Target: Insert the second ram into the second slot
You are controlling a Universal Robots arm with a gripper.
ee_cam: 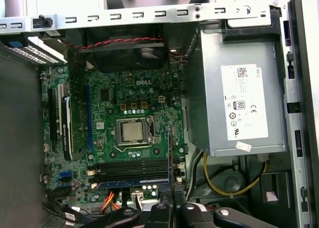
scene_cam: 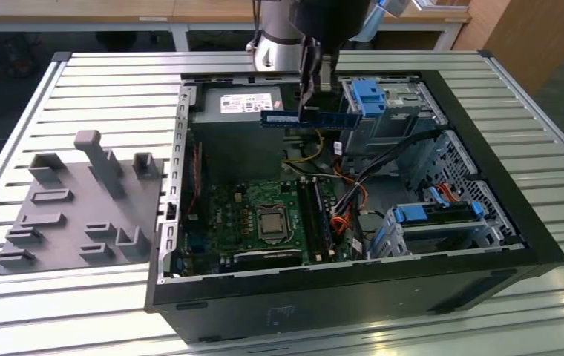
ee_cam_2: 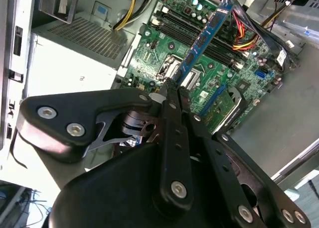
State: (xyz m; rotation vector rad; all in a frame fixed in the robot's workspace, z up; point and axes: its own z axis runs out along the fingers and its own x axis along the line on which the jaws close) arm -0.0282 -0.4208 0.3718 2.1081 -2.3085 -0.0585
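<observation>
claw: the black two-fingered claw (scene_cam: 312,109) hangs over the open black computer case (scene_cam: 361,304), fingers pinched tight on the middle of the stick and on nothing else.

second ram: there it is, the thin flat blue circuit-board stick with the small pale label (scene_cam: 340,116), up in the air near the case's far end in the exterior view, touching no part of the board.

memory slots: a bank of long black memory slots (ee_cam: 132,169) sits on the green motherboard (ee_cam: 129,96), just beside the square silver processor (ee_cam: 132,132).

which way: from the claw, the slots lie lower down and toward the near side of the exterior view, well apart from the stick.

long axis: the stick runs from the exterior view's left to its right, while the slots run near to far, so the two are crosswise. The first wrist view agrees: the stick shows edge-on as a thin line cutting squarely across the rows.

count: one claw and one stick in its hold. One blue strip (ee_cam: 132,182) lies along the bank's outer row (a stick already seated, by my reading). I make it three black rows beside it, though I can't be sure.
</observation>
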